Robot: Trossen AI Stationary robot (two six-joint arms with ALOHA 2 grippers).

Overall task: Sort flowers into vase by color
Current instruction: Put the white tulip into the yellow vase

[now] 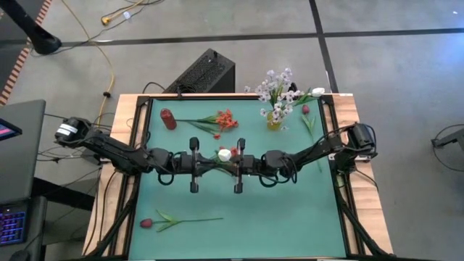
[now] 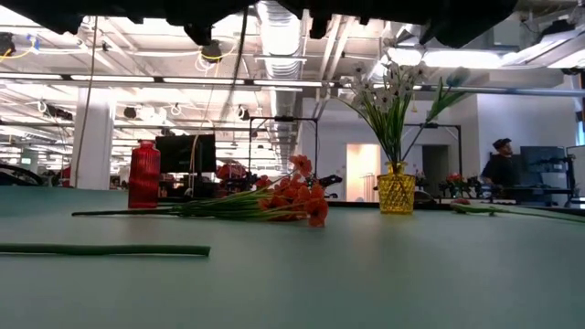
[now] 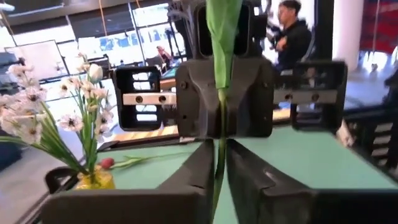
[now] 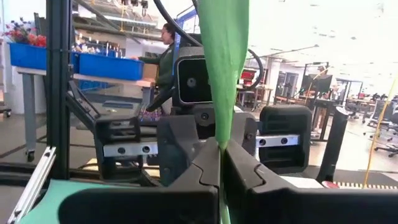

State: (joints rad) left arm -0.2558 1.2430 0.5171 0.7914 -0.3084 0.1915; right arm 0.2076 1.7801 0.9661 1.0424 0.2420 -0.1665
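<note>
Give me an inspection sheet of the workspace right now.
Surface: green mat.
Job's things: white-bud flower held mid-air by both grippers; orange flowers and red bud lying flat; white sprays in yellow vase; red vase empty.
Clutter: nothing seen.
Grippers: left gripper and right gripper, both shut on the stem.
Cables: yellow cable on floor.
Surroundings: black box; person behind.

A black ribbed box (image 1: 204, 73) sits on the grey floor at twelve o'clock, just beyond the table's far edge; a yellow cable (image 1: 101, 54) trails across the floor at eleven o'clock; a laptop keyboard (image 1: 13, 223) shows at eight o'clock; in the room behind, a person in dark clothing (image 3: 291, 38) stands; blue bins (image 4: 74, 62) sit on a shelf.
</note>
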